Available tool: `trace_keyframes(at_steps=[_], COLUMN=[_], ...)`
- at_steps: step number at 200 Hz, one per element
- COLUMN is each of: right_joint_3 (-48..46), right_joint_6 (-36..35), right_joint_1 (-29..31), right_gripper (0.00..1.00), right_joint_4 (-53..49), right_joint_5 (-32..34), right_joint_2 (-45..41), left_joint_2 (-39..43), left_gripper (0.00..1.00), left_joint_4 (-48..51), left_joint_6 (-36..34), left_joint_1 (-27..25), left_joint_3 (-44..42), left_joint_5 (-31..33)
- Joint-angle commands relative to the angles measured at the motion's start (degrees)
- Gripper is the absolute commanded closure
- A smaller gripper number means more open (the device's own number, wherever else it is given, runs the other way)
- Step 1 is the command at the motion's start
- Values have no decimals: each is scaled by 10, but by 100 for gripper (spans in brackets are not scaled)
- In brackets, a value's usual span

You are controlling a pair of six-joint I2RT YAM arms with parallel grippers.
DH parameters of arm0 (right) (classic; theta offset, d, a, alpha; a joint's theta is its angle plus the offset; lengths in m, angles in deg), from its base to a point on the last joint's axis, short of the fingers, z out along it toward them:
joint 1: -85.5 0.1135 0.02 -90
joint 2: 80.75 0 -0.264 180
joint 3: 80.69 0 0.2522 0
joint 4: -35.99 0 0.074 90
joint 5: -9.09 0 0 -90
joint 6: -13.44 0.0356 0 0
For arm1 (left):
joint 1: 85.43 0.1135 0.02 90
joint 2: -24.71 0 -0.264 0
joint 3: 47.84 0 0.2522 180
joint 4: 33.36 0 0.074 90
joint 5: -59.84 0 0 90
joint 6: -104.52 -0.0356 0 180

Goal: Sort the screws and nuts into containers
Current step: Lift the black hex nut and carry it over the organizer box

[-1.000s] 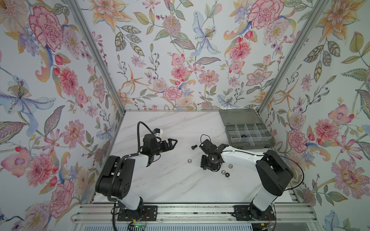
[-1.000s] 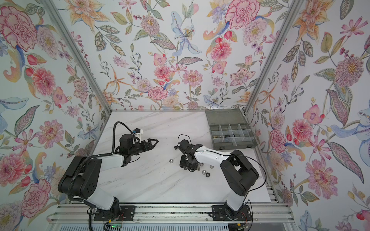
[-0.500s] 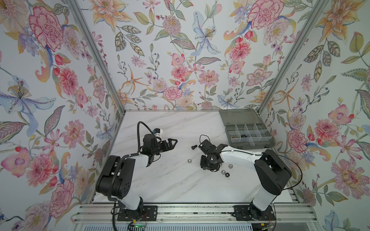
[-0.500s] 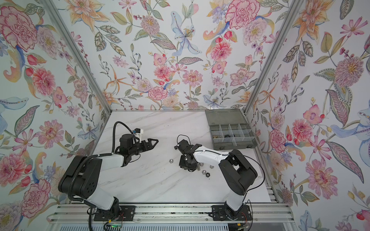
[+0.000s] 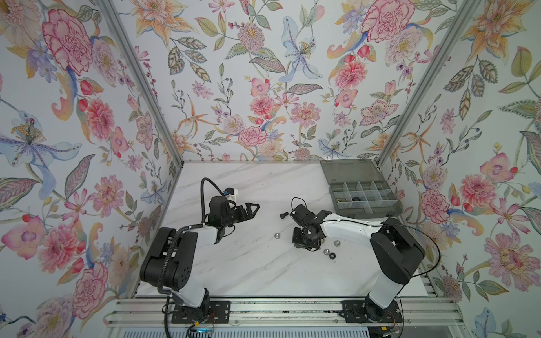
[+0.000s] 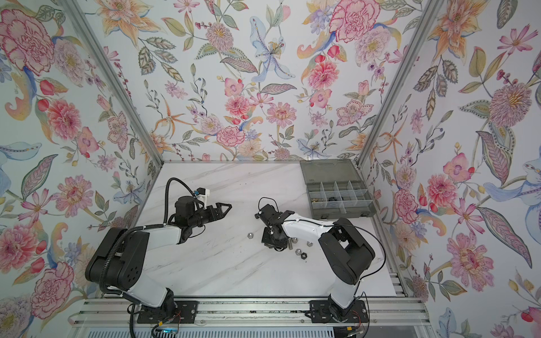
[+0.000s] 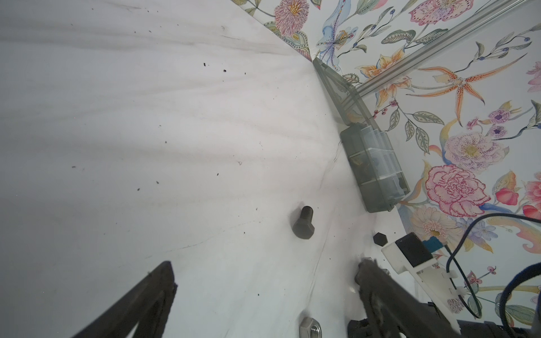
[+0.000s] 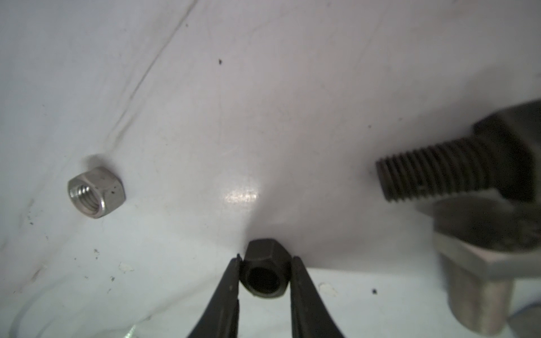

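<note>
My right gripper (image 8: 267, 259) points down at the marble table, shut on a black hex nut (image 8: 265, 272) that rests on the surface. In both top views its body (image 5: 306, 244) (image 6: 275, 243) hides that nut. A silver nut (image 8: 96, 191) (image 5: 276, 235) lies to one side, and a threaded screw (image 8: 439, 172) to the other. My left gripper (image 7: 265, 278) (image 5: 254, 208) hovers open and empty, facing a black screw (image 7: 304, 224) (image 5: 283, 215). The containers are cells of a smoky-grey organiser box (image 5: 363, 196) (image 6: 339, 199) at the back right, lid open.
Loose silver nuts (image 5: 337, 242) (image 5: 326, 251) and a black nut (image 5: 332, 255) lie just right of my right gripper. Another silver nut (image 7: 310, 327) sits below my left fingers. Floral walls close in the table on three sides.
My right gripper's jaws have narrowed onto the black nut. Both arms have stayed almost where they were.
</note>
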Motion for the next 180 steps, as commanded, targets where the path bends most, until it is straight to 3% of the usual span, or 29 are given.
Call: trace_keyframes(at_steps=[1,51,92,126,165,180], right_joint_3=[4,3,11,33,34,36], right_joint_6=[0,-7,-27,-87,-149,-178], right_joint_1=[4,6,8,-6,-72,-132], right_gripper=[80,94,99,100,100,100], right_joint_4=[-5,-5,-6,-6,-19,-34], right_joint_5=[8,10,15,12,2,4], right_joint_2=[7,8,-3,-33,-90,-114], left_joint_2=[-9,-8,-6,-4,-1,-1], left_gripper=[0,1,1,1,1,1], left_joint_4=[-14,-13,-14,-12,-13,-14], left_joint_6=[2,2,2,2,3,3], left_joint_1=[-5,-5,-5,-5,-4,-4], left_joint_3=[-6,-5,-6,-6,-7,-7], left_joint_5=[-15,-15,-15,-15,-15,-15])
